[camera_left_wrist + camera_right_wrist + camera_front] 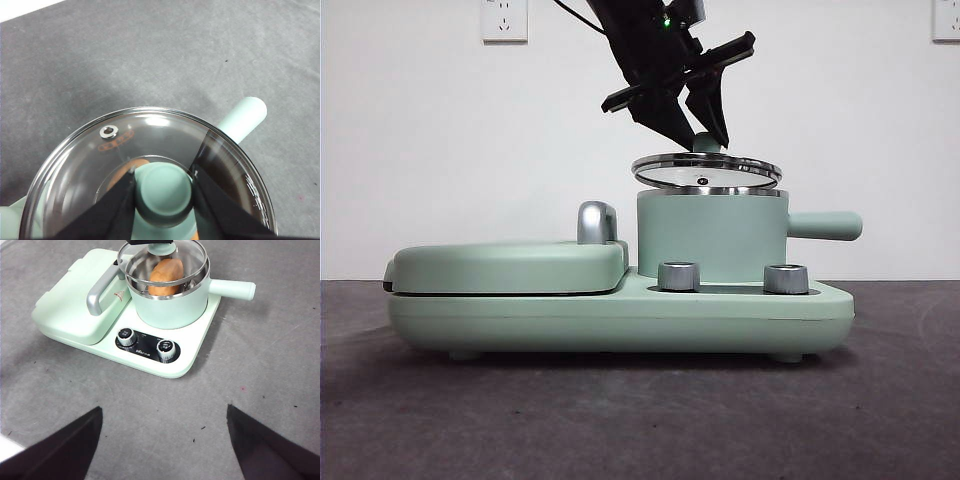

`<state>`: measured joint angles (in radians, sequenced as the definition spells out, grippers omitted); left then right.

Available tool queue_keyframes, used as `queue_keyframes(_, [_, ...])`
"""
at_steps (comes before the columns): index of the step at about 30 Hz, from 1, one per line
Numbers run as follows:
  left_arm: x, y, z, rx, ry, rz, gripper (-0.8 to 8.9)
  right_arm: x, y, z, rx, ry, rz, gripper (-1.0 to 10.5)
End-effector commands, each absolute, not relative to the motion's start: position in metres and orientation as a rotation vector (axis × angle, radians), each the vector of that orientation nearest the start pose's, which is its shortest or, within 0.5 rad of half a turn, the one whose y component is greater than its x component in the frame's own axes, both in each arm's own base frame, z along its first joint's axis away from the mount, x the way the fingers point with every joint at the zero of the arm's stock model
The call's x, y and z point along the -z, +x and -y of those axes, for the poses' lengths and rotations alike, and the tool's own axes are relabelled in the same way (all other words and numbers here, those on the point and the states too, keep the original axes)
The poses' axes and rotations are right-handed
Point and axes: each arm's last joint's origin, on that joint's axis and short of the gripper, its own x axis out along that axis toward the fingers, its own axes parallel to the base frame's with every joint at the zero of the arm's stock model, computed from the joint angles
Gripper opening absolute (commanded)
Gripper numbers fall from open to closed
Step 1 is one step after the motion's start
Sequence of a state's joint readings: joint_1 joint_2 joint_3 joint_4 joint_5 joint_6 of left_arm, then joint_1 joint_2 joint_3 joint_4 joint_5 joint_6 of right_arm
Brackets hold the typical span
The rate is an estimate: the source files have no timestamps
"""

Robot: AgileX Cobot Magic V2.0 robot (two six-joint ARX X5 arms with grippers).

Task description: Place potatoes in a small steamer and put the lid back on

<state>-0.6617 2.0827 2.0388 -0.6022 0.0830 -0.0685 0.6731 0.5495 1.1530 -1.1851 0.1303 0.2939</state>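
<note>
Gripping the lid [706,170] by its knob [164,191], the left gripper [698,132] is holding it just above the small steamer [710,235], tilted and not seated. The potato [166,275] is lying inside, below the fingers. Next move, judged: level, lower onto the rim, release. The right gripper [162,440] is waiting well apart, jaws spread.

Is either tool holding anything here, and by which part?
The left tool grips the lid by its knob, just above the steamer. The right tool holds nothing.
</note>
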Motion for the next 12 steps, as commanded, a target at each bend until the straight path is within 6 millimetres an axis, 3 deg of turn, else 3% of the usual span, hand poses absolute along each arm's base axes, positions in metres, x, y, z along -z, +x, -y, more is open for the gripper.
queue_keyframes(1, [-0.3222, 0.3773, 0.3002, 0.704, 0.115, -0.634, 0.05, -0.3792, 0.0364, -0.0246, -0.447, 0.066, -0.603, 3.9])
queue_keyframes(12, [-0.3125, 0.3807, 0.3041, 0.704, 0.119, -0.65, 0.05, -0.3792, 0.0365, -0.0247, -0.446, 0.069, -0.603, 3.9])
